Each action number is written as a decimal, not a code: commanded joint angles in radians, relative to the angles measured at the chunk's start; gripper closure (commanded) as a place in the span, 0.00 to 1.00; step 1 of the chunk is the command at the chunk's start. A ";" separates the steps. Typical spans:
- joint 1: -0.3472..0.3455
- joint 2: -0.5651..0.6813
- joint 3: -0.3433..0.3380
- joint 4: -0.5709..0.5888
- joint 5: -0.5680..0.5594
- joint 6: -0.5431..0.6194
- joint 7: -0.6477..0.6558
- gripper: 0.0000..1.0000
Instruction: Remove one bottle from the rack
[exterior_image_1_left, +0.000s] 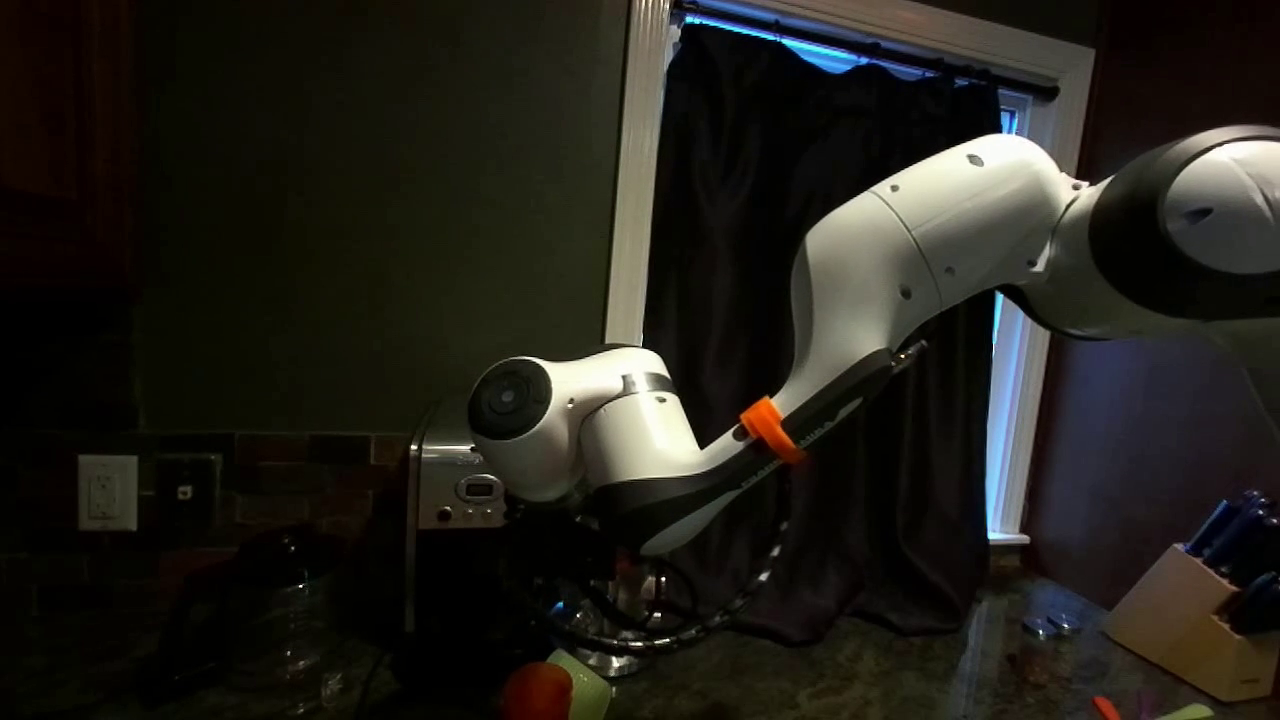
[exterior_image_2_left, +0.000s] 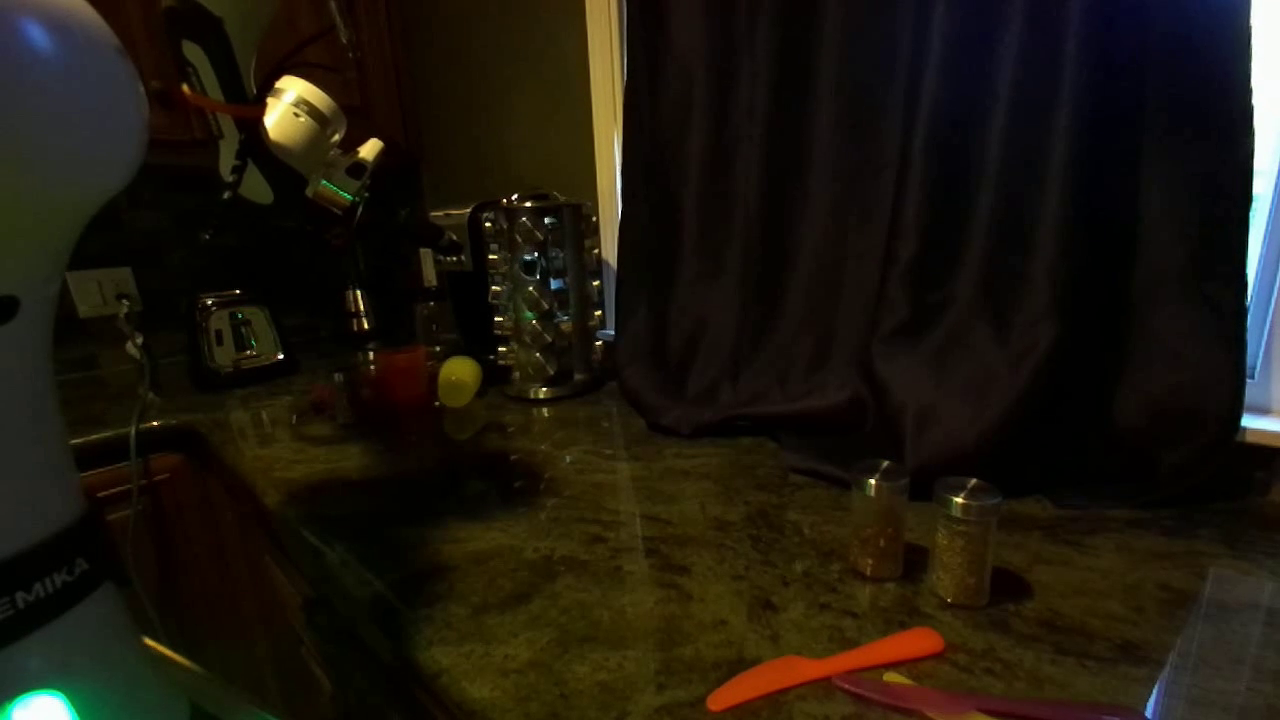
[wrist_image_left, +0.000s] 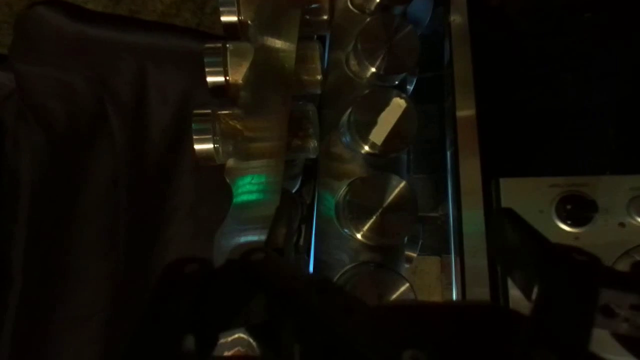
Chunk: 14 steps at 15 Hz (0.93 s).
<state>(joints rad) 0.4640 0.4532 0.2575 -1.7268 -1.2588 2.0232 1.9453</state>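
Approach stage, I judge: the pincer (wrist_image_left: 398, 212), wide and empty, faces the rack (exterior_image_2_left: 574, 290) left of the curtain (exterior_image_2_left: 830, 220); next, align on one bottle (wrist_image_left: 377, 209) and pinch.

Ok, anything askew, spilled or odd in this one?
In the wrist view, one jar lid in the rack carries a ragged pale strip, perhaps a torn label; the lids above and below look bare. Two jars also stand off the rack, upright on the counter. No spill shows, but it's dark.
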 joint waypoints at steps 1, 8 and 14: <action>0.000 0.022 -0.008 0.016 -0.022 0.004 0.028 0.00; -0.002 0.043 -0.020 0.023 -0.038 0.008 0.044 0.04; -0.006 0.061 -0.031 0.045 -0.059 0.006 0.082 0.23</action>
<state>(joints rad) 0.4581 0.4851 0.2296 -1.7130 -1.2895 2.0232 1.9865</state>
